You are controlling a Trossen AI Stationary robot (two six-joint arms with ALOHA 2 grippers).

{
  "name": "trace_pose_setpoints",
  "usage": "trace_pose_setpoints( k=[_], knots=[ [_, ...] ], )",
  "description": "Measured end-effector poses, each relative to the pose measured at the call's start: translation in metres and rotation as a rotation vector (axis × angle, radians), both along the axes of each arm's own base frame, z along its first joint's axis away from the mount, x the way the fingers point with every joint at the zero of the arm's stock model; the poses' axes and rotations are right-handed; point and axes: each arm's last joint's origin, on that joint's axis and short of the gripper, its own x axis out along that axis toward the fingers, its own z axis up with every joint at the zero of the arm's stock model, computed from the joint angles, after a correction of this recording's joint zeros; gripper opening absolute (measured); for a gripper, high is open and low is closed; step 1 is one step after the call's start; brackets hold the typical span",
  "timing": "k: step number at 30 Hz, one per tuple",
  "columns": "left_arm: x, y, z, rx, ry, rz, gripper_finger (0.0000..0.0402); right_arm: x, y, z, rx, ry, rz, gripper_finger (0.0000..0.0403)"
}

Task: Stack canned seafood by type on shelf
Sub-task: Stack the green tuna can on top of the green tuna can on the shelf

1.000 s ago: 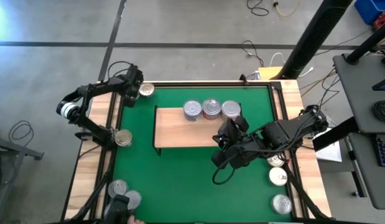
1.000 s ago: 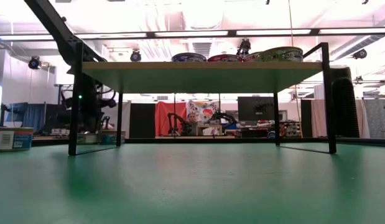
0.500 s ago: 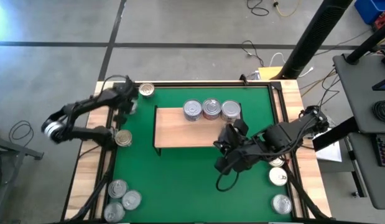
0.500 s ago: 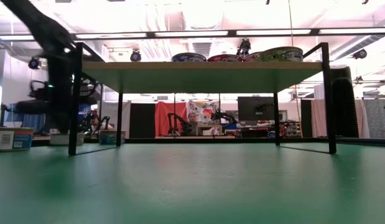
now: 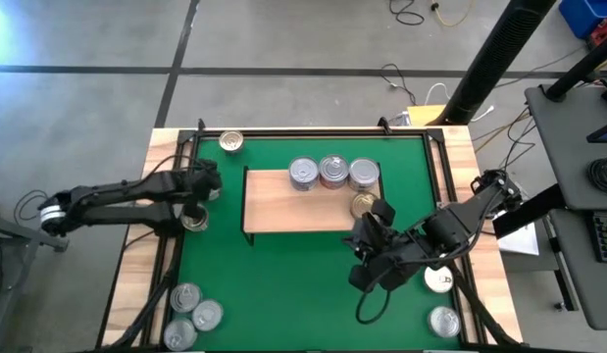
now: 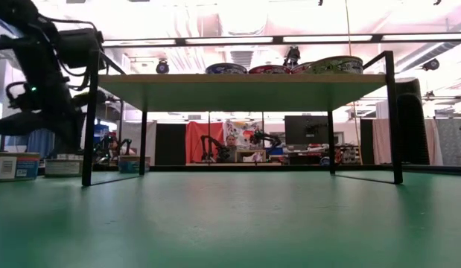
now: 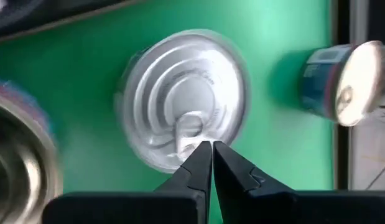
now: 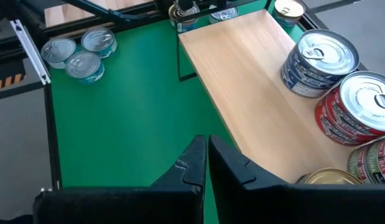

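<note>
Your shelf (image 5: pixel 301 203) holds four tins: three in a row along its far edge (image 5: pixel 333 173) and a gold one (image 5: pixel 363 204) near its right end. Its near half is bare but for the gold tin. On the mat (image 5: pixel 283 284), three tins (image 5: pixel 192 316) cluster near left and one (image 5: pixel 230 142) sits at the far-left corner. Left gripper (image 7: pixel 211 148), fingers together, hangs over a silver tin (image 7: pixel 183 118) at the mat's left edge. Right gripper (image 8: pixel 206 144), fingers together, hovers off the shelf's near-right corner.

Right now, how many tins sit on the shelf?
4: blue tin, red tin, green tin in a row along the shelf's far edge; gold-topped tin beside the green one.
</note>
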Motion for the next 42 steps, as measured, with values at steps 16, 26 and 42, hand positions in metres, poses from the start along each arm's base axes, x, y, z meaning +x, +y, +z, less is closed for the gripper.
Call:
trace_pose_setpoints(
  k=[16,26,42],
  knots=[
    [-0.003,0.029,-0.011,-0.108,0.096,0.130,0.0000,-0.002,0.004,0.000,0.036,-0.012,-0.021,0.0009],
    [0.010,0.041,-0.020,-0.097,0.214,-0.184,0.0000,-0.002,0.004,0.000,0.046,-0.015,-0.030,0.0009],
    [0.013,0.003,-0.017,-0.151,0.425,-0.830,0.0000,-0.009,0.015,0.001,0.123,-0.013,-0.021,0.0009]
  ],
)
